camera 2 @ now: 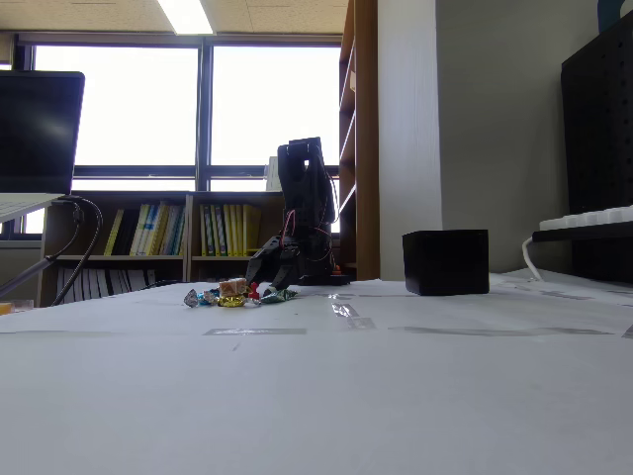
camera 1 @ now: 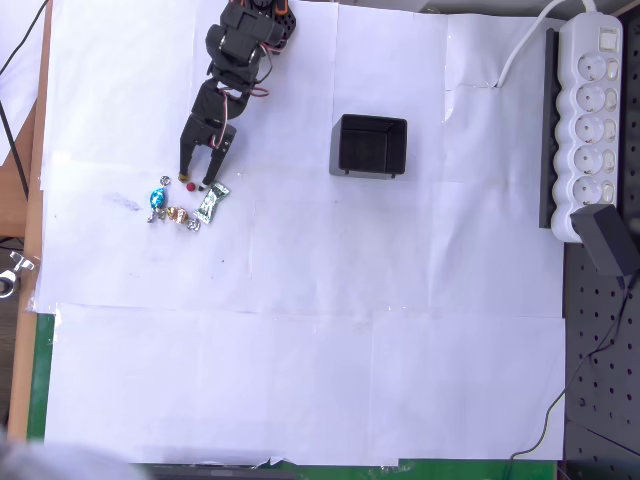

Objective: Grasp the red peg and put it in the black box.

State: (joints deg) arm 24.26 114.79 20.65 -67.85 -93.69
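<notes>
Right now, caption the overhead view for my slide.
Open gripper straddling the red peg beside candies, black box to its right.

Dark-red peg [camera 1: 190, 186], black box [camera 1: 368, 146], blue foil candy [camera 1: 158, 198], green-and-white candy [camera 1: 211, 202], white paper-covered table [camera 1: 300, 330].

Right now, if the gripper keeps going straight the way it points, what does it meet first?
Probably the red peg, lying just past the open gripper between its fingertips in the overhead view. Height above the paper is unclear.

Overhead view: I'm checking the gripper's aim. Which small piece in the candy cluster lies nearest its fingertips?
The red peg, a tiny dark-red dot just below the open gripper. The blue candy and green-and-white candy lie farther out to either side.
</notes>
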